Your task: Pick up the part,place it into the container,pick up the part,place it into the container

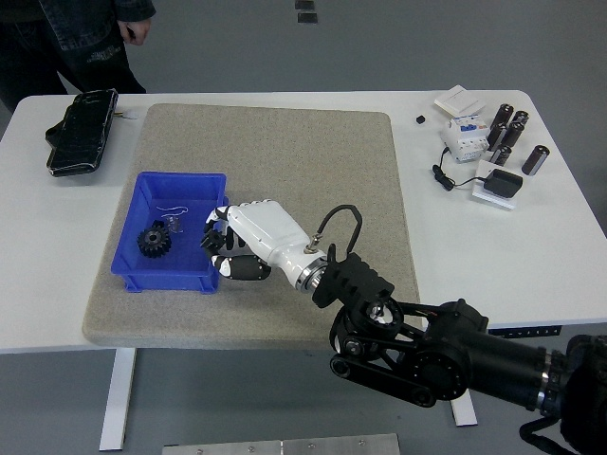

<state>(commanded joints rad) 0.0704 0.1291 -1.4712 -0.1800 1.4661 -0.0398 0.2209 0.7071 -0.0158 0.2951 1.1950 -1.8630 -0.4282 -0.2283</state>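
Observation:
A blue container (180, 178) sits on the left of the grey mat (285, 152). Inside it lies a black gear (154, 241) beside a small clear bag (176, 217). My right hand (221, 248), white with dark finger joints, hovers over the container's right wall. Its fingers are curled around a dark part that they mostly hide. The black right arm (427, 355) comes in from the lower right. My left arm is out of view.
A black case (81, 131) lies at the table's left end. Dark cylinders (507, 133), a white device (463, 137) and a charger (498, 182) crowd the right end. A person (85, 28) stands at the far left corner, hands off the table.

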